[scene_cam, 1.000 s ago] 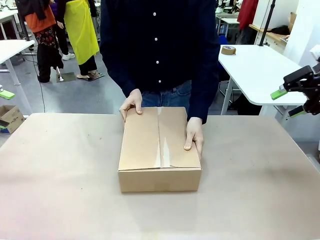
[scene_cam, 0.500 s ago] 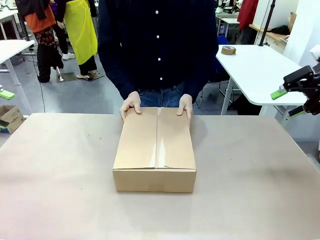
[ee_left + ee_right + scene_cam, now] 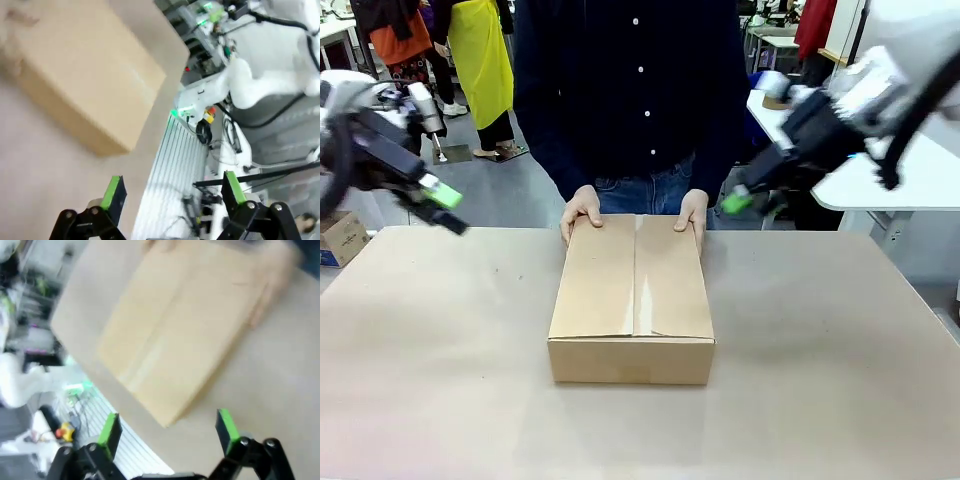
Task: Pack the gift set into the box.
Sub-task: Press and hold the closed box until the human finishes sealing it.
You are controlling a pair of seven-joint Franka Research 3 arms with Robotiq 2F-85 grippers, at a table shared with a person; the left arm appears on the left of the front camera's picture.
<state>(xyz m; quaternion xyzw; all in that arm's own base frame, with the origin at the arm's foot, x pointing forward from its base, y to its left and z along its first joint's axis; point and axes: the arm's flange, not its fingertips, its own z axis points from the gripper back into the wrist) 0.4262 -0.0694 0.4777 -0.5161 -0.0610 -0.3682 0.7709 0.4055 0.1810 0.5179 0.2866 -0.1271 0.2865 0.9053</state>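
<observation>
From the front, saw the box (image 3: 632,290) lying shut in the middle of the table (image 3: 440,380), a person's hands (image 3: 582,210) on its far end, the left gripper (image 3: 450,210) up in the air well off to the left, and the right gripper (image 3: 745,205) up in the air near the box's far right corner. From the left wrist, saw the left gripper (image 3: 172,192) with fingers wide apart over the table edge, the box (image 3: 85,70) farther ahead. From the right wrist, saw the right gripper (image 3: 167,427) with fingers wide apart too, looking down at the box (image 3: 185,335).
</observation>
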